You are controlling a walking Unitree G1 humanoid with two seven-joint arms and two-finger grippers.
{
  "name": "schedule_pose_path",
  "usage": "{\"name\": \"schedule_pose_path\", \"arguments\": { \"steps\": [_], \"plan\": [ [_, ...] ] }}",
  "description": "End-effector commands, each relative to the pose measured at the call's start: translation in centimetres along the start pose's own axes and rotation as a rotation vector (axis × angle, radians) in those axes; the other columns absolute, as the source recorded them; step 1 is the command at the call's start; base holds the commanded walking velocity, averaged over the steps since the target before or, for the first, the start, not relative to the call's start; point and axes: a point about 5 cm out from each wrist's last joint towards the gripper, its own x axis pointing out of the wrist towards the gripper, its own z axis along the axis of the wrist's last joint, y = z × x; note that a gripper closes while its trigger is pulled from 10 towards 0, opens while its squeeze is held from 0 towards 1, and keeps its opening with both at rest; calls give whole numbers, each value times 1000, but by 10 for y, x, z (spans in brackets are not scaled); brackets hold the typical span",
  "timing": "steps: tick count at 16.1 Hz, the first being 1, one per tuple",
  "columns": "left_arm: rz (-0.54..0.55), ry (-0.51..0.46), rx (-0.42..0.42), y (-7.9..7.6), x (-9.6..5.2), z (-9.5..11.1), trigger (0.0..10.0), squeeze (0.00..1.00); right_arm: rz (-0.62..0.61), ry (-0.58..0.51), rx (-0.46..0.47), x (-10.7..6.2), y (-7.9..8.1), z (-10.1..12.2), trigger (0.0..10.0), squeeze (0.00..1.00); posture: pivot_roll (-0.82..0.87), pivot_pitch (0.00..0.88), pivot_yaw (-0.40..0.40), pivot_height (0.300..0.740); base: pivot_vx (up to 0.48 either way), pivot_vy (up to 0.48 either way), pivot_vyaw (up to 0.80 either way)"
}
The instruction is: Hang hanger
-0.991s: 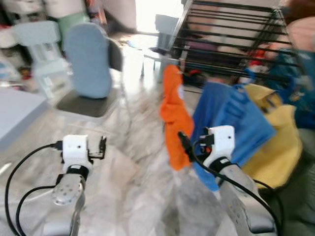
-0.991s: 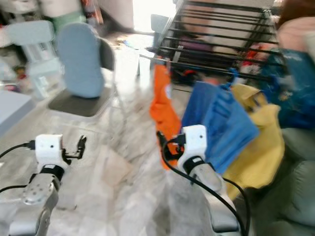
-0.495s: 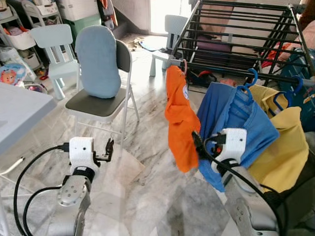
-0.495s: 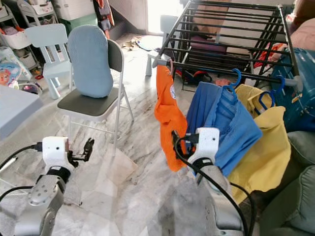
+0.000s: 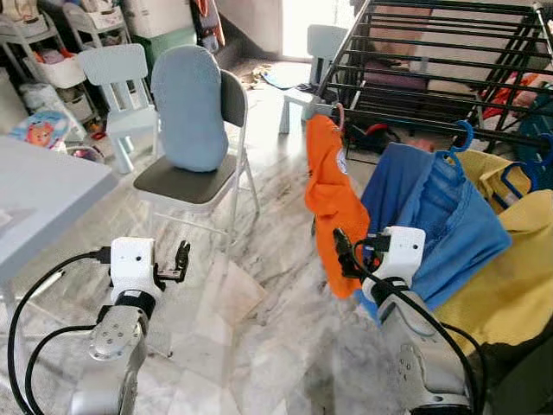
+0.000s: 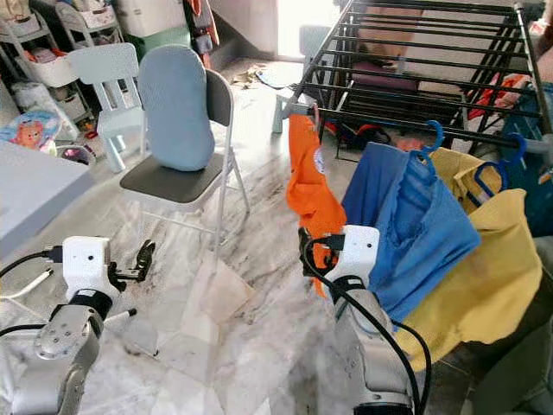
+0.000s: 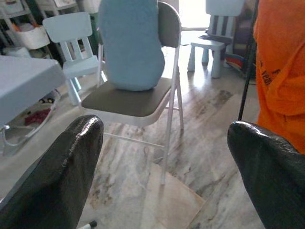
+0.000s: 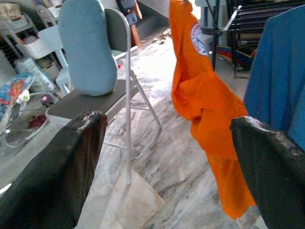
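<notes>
A lived-in home: a marble-tiled floor (image 5: 285,337), a black drying rack (image 5: 432,52) at upper right hung with shirts on hangers, a folding chair (image 5: 203,164) with a blue cushion, and small children's chairs (image 5: 117,82) beside toy shelves (image 5: 43,52) at upper left.

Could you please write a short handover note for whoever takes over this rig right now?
Left hand: open, empty, held low over the marble floor near the folding chair.
Right hand: open, empty, just in front of the orange shirt.
Job's things: orange shirt, blue shirt and yellow garment hang on hangers from the black drying rack.
Done: three garments are on the rack.
Left: neither hand holds a hanger; find the next one to hang before moving on.
</notes>
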Motion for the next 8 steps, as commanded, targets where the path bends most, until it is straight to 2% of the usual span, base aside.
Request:
{"name": "schedule_pose_path", "arguments": {
  "steps": [1,3,5,8],
  "plan": [
    [3,1,-14,-2,1,0,10000,0,20,-15,-26,2,0,3,10000,0,-33,0,43,740,0,0,0],
    [9,11,-72,-7,-2,-6,10000,0,71,-26,-105,0,-1,7,10000,0,-41,0,29,740,0,0,0],
    [6,18,-105,-10,-6,-11,10000,0,79,-19,-122,-2,-3,6,10000,0,-44,0,16,740,0,0,0],
    [7,15,-82,-13,-8,-11,10000,0,89,-16,-123,-2,-2,5,10000,0,-47,0,13,740,0,0,0]
  ]
}}
